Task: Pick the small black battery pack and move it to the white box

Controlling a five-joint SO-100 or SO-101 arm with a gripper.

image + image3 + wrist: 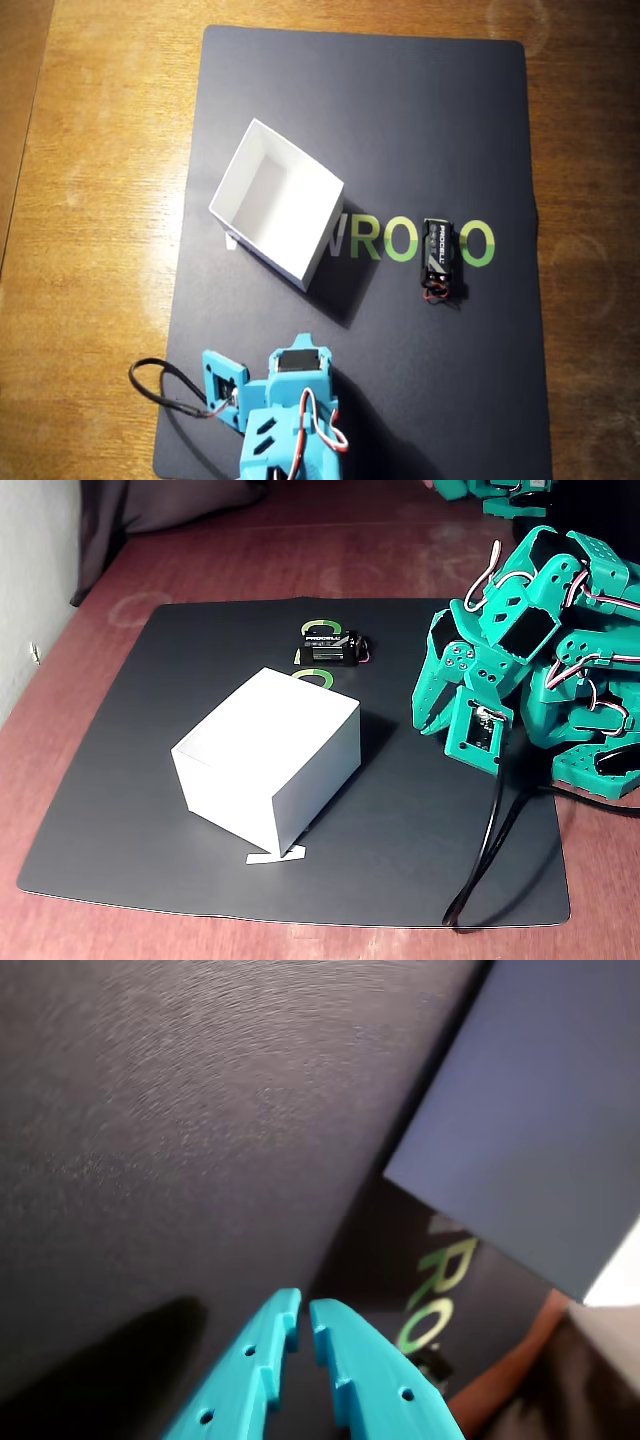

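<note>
The small black battery pack (437, 258), holding a Procell cell and with red wires at one end, lies on the dark mat to the right of the white box in the overhead view. In the fixed view the pack (332, 645) is behind the box. The open white box (275, 205) stands mid-mat and is empty; it also shows in the fixed view (270, 765). My teal arm (285, 420) is folded at the mat's near edge, well away from the pack. In the wrist view my gripper (303, 1303) is shut and empty above the mat, with the box wall (530, 1130) to its right.
The dark mat (400, 100) with green and white lettering lies on a wooden table (90, 150). A black cable (160, 385) loops out left of the arm base. A bit of the white lettering shows beside the box.
</note>
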